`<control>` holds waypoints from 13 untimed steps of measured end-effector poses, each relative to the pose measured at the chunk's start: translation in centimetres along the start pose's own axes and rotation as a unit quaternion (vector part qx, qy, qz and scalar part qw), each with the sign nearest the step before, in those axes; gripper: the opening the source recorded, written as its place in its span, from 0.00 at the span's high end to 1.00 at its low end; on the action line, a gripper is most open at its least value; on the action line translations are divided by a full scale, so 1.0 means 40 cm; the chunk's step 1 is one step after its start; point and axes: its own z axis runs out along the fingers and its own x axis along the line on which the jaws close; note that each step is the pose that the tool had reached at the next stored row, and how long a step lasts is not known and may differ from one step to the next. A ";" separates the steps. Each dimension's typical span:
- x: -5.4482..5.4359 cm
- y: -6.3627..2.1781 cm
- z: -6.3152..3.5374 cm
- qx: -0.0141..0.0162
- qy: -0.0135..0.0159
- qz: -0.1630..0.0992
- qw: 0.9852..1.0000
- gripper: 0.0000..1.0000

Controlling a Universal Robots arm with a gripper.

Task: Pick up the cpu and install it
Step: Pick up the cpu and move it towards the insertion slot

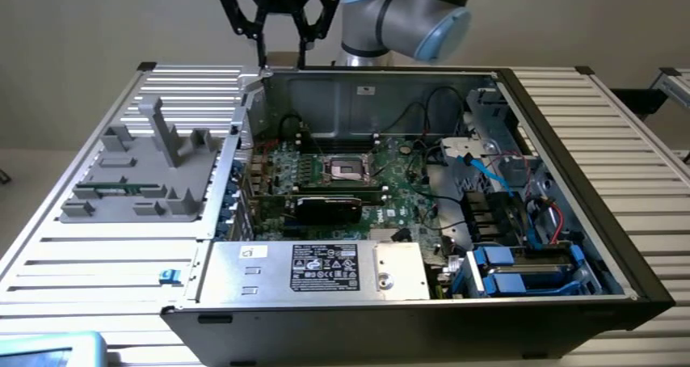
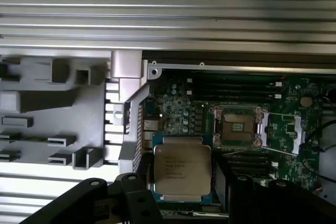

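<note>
Carrying the small flat square cpu (image 2: 182, 169) with its silver-tan metal top, the black two-fingered end effector (image 1: 281, 60) stands mostly open, its fingers set against the chip's opposite edges as far as the wrist view tells. It hangs high over the rear wall of the open black computer case (image 1: 356, 326), beyond the black square socket with a metal frame (image 1: 347, 169) on the green motherboard (image 1: 405, 189) and well apart from it. Pick-up looks complete, and the carry toward the socket appears to be the step in hand. Seating the chip would call for centring it squarely over the socket, matching its orientation, then a slow, level descent.
</note>
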 end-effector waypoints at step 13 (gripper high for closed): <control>-0.109 -0.002 -0.001 0.000 0.000 0.000 1.000 0.44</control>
